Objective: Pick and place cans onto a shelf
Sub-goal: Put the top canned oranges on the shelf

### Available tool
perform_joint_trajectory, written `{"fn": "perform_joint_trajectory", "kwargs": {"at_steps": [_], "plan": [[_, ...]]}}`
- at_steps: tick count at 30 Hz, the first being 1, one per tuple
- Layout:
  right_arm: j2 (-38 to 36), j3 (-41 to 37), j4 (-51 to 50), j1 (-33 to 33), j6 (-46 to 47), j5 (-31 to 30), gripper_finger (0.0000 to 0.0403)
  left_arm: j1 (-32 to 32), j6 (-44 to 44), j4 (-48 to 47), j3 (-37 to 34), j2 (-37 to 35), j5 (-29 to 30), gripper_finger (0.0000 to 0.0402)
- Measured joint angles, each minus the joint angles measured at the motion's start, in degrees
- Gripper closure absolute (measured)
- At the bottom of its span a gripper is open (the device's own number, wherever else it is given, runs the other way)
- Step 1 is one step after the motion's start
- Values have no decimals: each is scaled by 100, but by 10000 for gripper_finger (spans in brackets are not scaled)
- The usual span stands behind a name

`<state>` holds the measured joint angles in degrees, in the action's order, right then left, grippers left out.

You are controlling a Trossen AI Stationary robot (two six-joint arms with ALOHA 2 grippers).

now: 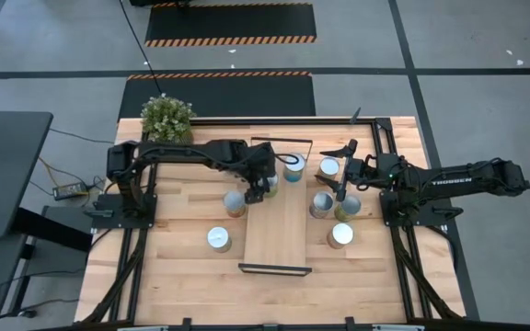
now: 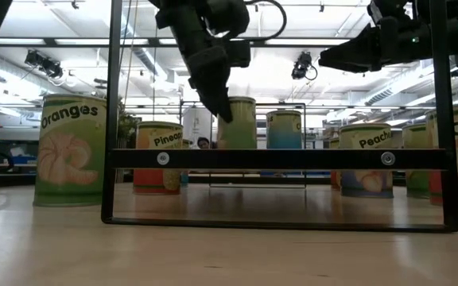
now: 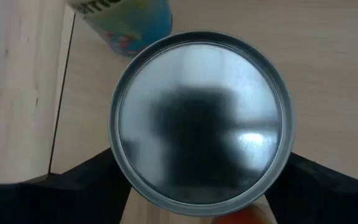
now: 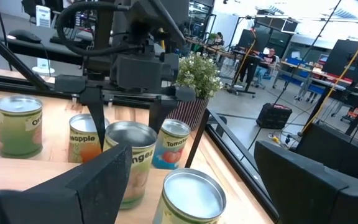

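Green oranges can (image 2: pixel 70 151), blue tomato can (image 4: pixel 171 147)

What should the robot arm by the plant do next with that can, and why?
Probably open a little wider and lift straight up. The left end effector has its fingers on either side of a can that looks set down at the shelf's far left corner. The fingers seem loosened rather than squeezing, so the placing looks done, and other cans wait on the table.

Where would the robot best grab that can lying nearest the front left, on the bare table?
Probably from straight above, with the fingers closing on opposite sides of the can just under its round lid. It stands upright, its wall is curved all round, and no other can crowds it, so any approach angle looks free.
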<state>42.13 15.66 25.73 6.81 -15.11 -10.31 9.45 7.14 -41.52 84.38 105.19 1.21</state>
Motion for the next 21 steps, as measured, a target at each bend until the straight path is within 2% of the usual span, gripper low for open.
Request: {"fn": "perform_joint_trajectory", "kwargs": {"at_steps": [6, 14, 19, 21], "plan": [[0, 0, -1, 0, 13, 0, 57, 4, 175, -107, 48, -9, 41, 30], [0, 0, -12, -2, 13, 0, 57, -297, 743, -186, 50, -202, 1288, 22], [0, 0, -47, -11, 35, 34, 57, -444, 727, -143, 48, -267, 2016, 22], [0, 0, -47, -11, 45, 93, 57, -451, 660, -173, 48, -258, 2119, 22]]}}
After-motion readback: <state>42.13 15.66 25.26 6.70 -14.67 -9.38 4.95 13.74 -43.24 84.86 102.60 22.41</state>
